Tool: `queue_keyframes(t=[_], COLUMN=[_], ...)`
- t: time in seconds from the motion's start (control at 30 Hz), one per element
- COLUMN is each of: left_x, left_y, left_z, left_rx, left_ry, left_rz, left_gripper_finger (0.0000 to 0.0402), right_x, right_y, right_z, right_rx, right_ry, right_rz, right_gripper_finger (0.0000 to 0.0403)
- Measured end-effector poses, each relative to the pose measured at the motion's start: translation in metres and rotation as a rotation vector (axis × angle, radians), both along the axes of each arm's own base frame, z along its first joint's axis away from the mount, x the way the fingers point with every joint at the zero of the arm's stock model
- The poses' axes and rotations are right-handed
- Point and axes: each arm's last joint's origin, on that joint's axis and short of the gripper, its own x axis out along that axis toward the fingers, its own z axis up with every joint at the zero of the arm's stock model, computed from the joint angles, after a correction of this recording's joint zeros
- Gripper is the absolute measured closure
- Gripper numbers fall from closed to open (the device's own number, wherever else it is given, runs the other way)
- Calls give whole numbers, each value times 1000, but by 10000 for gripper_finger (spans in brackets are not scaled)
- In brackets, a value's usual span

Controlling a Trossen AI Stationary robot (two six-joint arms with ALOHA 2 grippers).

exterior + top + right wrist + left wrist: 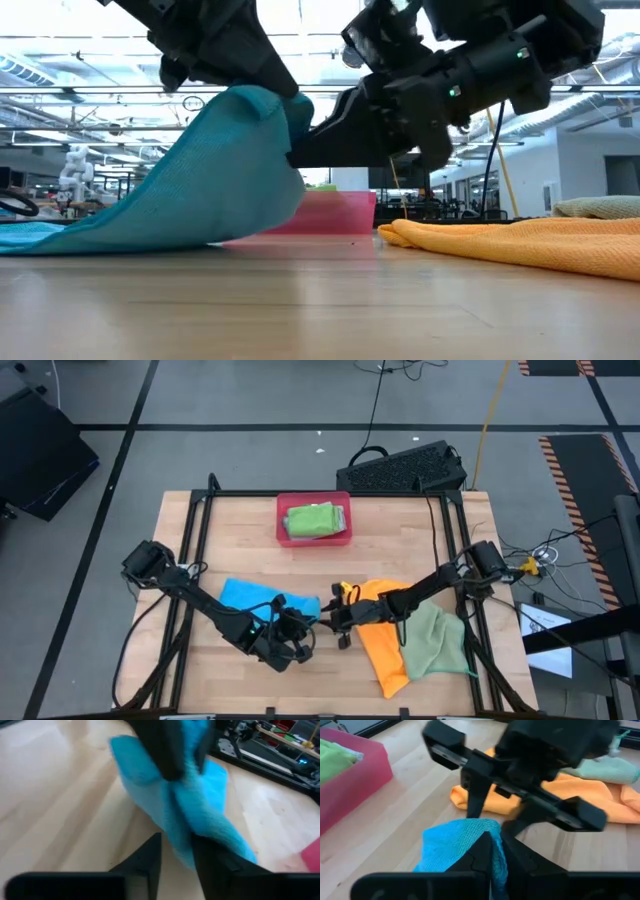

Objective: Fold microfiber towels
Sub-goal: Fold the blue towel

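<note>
Blue towel (250,598): lying on the front half of the table (240,530), left of the middle, with one edge peaking up off the wood and the rest trailing flat behind.

Left gripper (496,842): pinching that raised edge, fingers pressed together on the cloth. Right gripper (177,851): reaching in from the opposite side, fingers standing apart either side of the same hanging fold, not visibly clamping yet.

Sitting just beside the work, on the right: orange towel (385,645), with a light green towel (437,640) overlapping it. Resting at the back: pink tray (283,510), holding a folded green towel (313,520).

Risking, from here:
- Crowding two grippers onto one small bunch of cloth, so probably knocking fingers together.
- Grabbing several layers rather than a single edge, likely giving a crooked fold.
- Pulling apart before the right grip is firm, letting the soft cloth slide out and slump into a heap.
- Sweeping low toward the right, catching the orange towel's near edge and dragging it along.
</note>
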Motion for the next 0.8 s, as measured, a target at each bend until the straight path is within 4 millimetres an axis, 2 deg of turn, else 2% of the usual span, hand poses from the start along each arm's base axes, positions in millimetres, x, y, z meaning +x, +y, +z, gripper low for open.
queue_keyframes(t=[0.1, 0.2, 0.37, 0.53, 0.73, 0.8], left_x=[0, -1, -5, -9, -12, -14], left_y=[0, 1, 2, -4, -7, -6], left_z=[0, -1, -5, -5, -6, -7], left_rx=[2, 7, -13, -16, -23, -15], left_ry=[2, 16, 45, 55, 56, 72], left_rz=[-1, 3, 26, 11, 12, 19], left_gripper_finger=[363, 362, 362, 362, 362, 362], right_x=[0, -3, -10, -12, -21, -25], right_y=[-3, 0, 6, 11, 10, 10], right_z=[-2, -8, -15, -14, -21, -18], right_rx=[-21, -45, -48, -9, -59, -62], right_ry=[25, 91, 180, 199, 325, 363], right_rz=[11, 92, 105, 153, 191, 173], right_gripper_finger=[352, 394, 390, 400, 378, 369])
